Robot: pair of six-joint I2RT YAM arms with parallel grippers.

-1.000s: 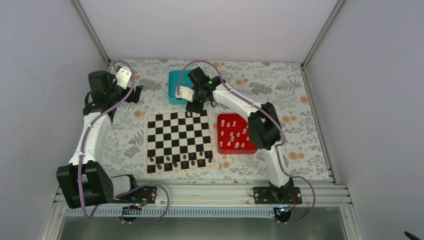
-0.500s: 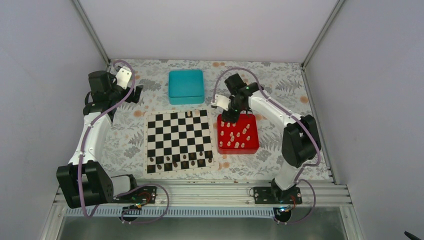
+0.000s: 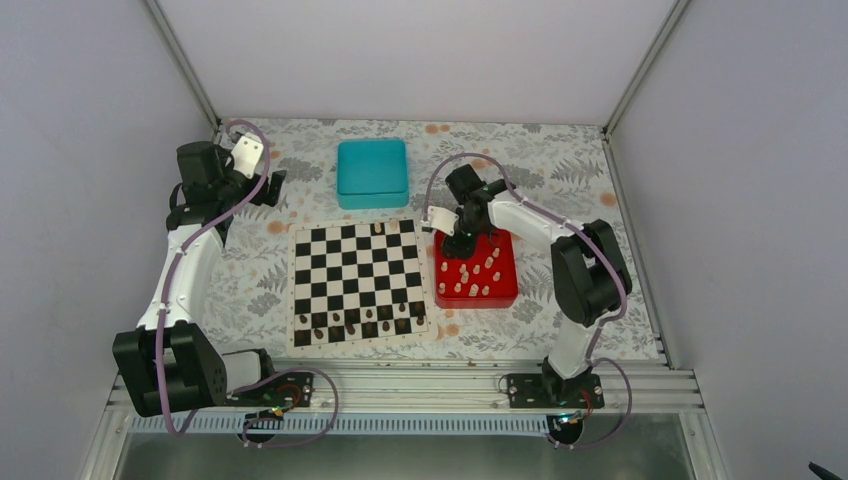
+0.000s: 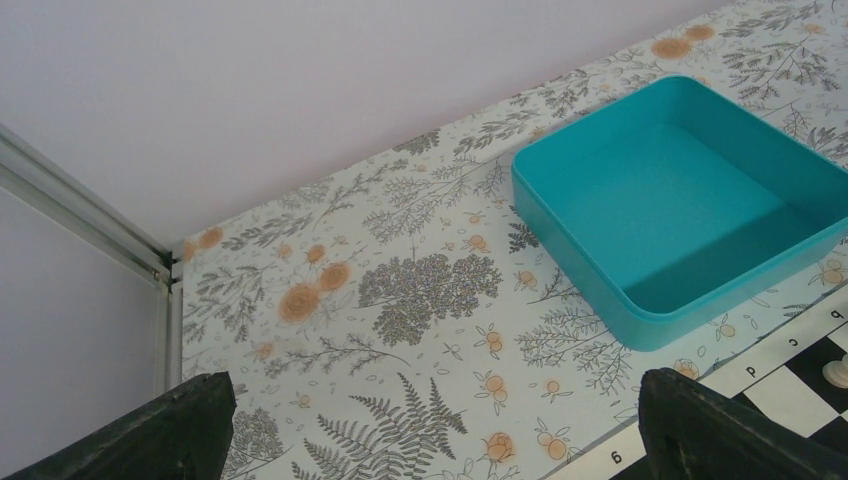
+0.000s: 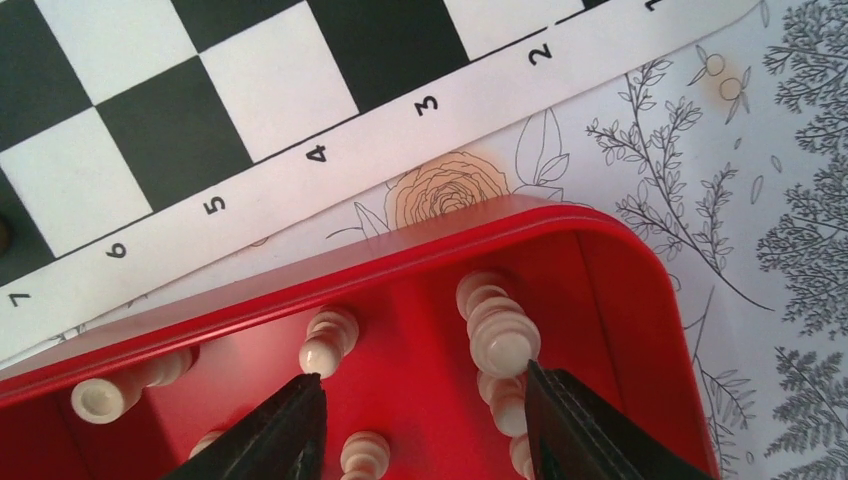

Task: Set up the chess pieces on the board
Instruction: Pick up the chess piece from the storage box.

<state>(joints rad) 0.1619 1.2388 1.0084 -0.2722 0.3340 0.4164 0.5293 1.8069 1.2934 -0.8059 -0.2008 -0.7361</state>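
Observation:
The board [image 3: 357, 283] lies mid-table, with one cream chess piece [image 3: 378, 228] on its far row and dark pieces [image 3: 360, 320] along its near rows. Several cream chess pieces [image 3: 470, 270] lie in the red tray [image 3: 505, 290]. My right gripper [image 3: 461, 240] hangs open over the tray's far left corner. In the right wrist view its fingertips [image 5: 300, 395] flank loose pieces [image 5: 497, 325] and nothing is gripped. My left gripper [image 3: 272, 188] stands wide open and empty above the cloth, left of the teal box [image 3: 372, 172].
The teal box [image 4: 690, 200] is empty and sits just beyond the board's far edge [image 4: 800, 390]. In the right wrist view the board's numbered border [image 5: 320, 155] runs close to the red tray's rim [image 5: 400, 270]. White walls close in the floral cloth [image 3: 560, 170].
My right arm swung from the board's far edge to the red tray, then dropped lower over its far left corner, jaws a little narrower. The left arm has not moved.

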